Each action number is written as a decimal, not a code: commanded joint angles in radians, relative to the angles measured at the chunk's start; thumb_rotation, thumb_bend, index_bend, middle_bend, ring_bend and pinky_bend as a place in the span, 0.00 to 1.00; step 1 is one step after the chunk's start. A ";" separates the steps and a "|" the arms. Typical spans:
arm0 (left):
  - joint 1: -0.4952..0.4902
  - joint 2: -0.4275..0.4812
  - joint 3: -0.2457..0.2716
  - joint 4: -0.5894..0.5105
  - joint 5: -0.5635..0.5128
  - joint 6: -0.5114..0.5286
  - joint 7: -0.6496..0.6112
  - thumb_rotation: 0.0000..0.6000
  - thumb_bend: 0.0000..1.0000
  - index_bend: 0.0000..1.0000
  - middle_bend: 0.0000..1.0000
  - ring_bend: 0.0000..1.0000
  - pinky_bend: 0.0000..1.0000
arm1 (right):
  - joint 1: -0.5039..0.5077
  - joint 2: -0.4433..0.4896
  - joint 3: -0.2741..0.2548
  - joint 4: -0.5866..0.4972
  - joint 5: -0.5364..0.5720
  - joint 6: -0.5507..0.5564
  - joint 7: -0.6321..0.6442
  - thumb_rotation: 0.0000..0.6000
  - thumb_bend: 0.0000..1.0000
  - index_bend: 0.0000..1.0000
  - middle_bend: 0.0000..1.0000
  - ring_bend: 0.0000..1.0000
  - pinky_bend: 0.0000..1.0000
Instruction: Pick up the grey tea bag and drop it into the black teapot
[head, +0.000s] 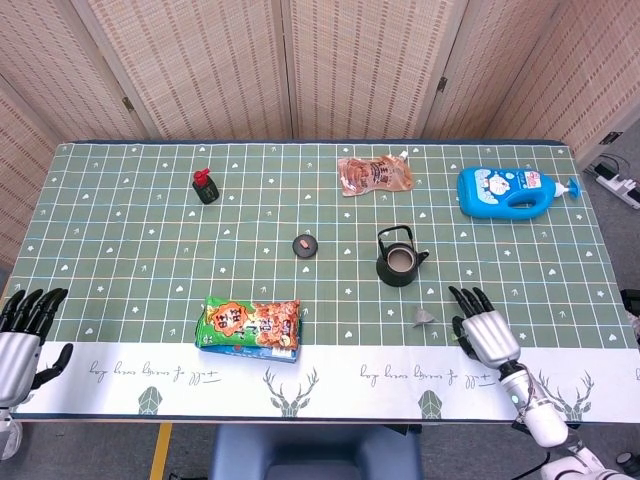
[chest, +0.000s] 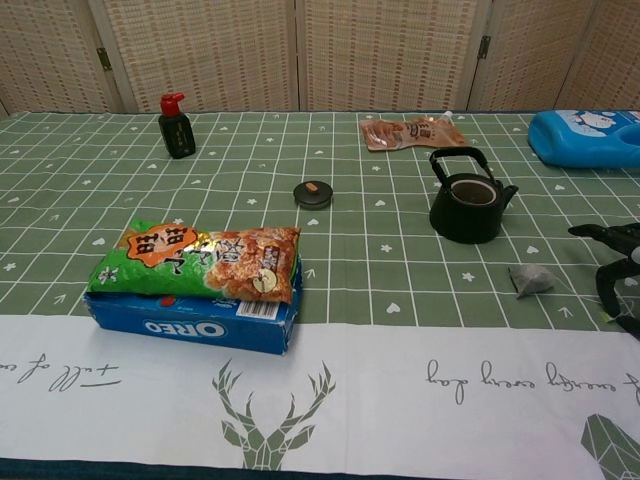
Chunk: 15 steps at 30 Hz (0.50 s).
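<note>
The table (head: 120, 250) wears a smooth green cloth with a white grid and small white hearts and stars, and along my near edge runs a white band with grey deer heads. The grey tea bag (head: 425, 317) is a small, soft pouch of thin mesh, a little crumpled and pointed like a pyramid; it lies on the green cloth close to the white band, just beside my right hand (head: 487, 331) and apart from it, and in front of the black teapot (head: 399, 258). The teapot is round, matte and dark, its lid is off so the pale inside shows, its thick black handle stands upright, and its short spout points to my right. My right hand is made of silver plates with black fingers (chest: 603, 233); they are spread apart and hold nothing. My left hand (head: 20, 330) hovers at the far left edge, also with fingers spread and nothing in them. To the right of that hand, a shiny, crinkled green and orange snack bag (chest: 200, 262) lies on top of a flat blue Oreo box (chest: 195, 322) of cardboard.
</note>
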 joint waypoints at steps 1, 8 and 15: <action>0.000 -0.001 0.001 0.002 0.004 0.002 -0.001 1.00 0.39 0.02 0.07 0.04 0.00 | -0.001 -0.002 -0.001 0.002 0.000 0.002 0.002 1.00 0.37 0.62 0.03 0.05 0.00; 0.000 -0.003 0.003 0.009 0.013 0.008 -0.008 1.00 0.39 0.02 0.07 0.04 0.00 | 0.001 -0.003 -0.001 0.002 0.001 0.004 0.005 1.00 0.43 0.66 0.04 0.05 0.00; -0.001 -0.003 0.004 0.013 0.016 0.010 -0.015 1.00 0.39 0.01 0.07 0.04 0.00 | 0.005 0.000 0.001 -0.005 0.004 0.003 0.006 1.00 0.43 0.67 0.05 0.06 0.00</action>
